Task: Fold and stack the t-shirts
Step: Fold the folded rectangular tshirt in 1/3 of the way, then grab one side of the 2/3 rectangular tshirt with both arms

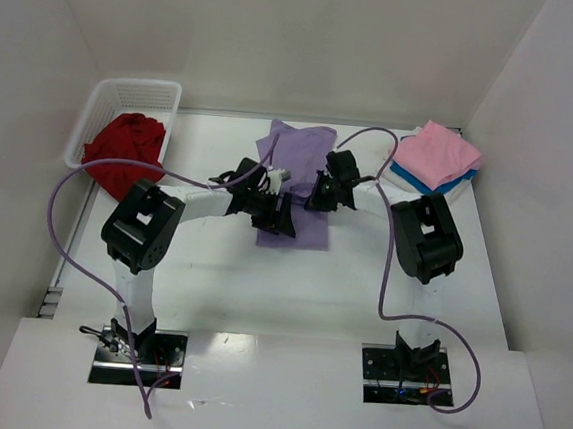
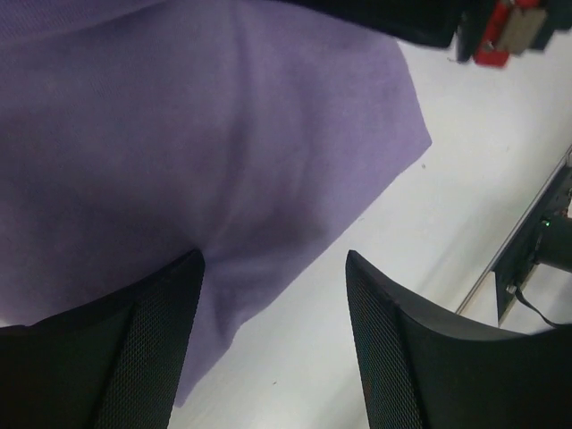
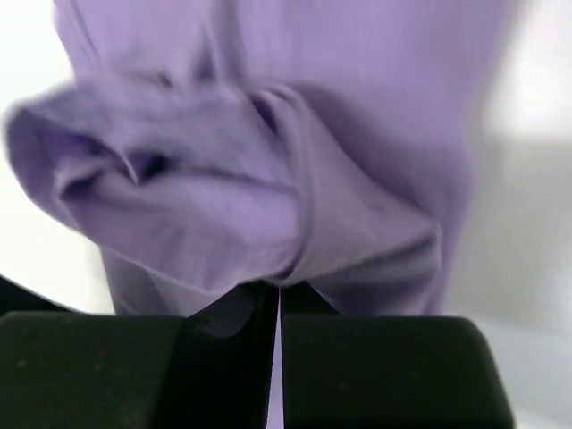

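"Lavender t-shirt (image 1: 298,145) on the surface (image 1: 260,283), just right of the white basket (image 1: 137,84) as the overhead camera sees it: which step is this?" the desk asks.

"A fold in hand," the captioner replies. "Both arms reach over the shirt. The right jaws are clenched on a bunched gather of its cloth, which stands up just ahead of them in the wrist view. The left jaws are released and apart, straddling the shirt's edge where it meets bare surface, with nothing pinched between them."

"And the other shirts?"

"The deep red t-shirt (image 1: 127,145) lies crumpled inside the basket. The pink t-shirt (image 1: 437,152) sits folded on the bright blue t-shirt (image 1: 415,179) and a white one, a stack well to the basket's right, beyond the lavender one. Three look done, one is under way, one waits."

"What does the next move call for?"

"Probably the left jaws closing on that edge, so both sides lift together and the cloth can be laid over flat. A one-sided pull could drag the shirt askew."
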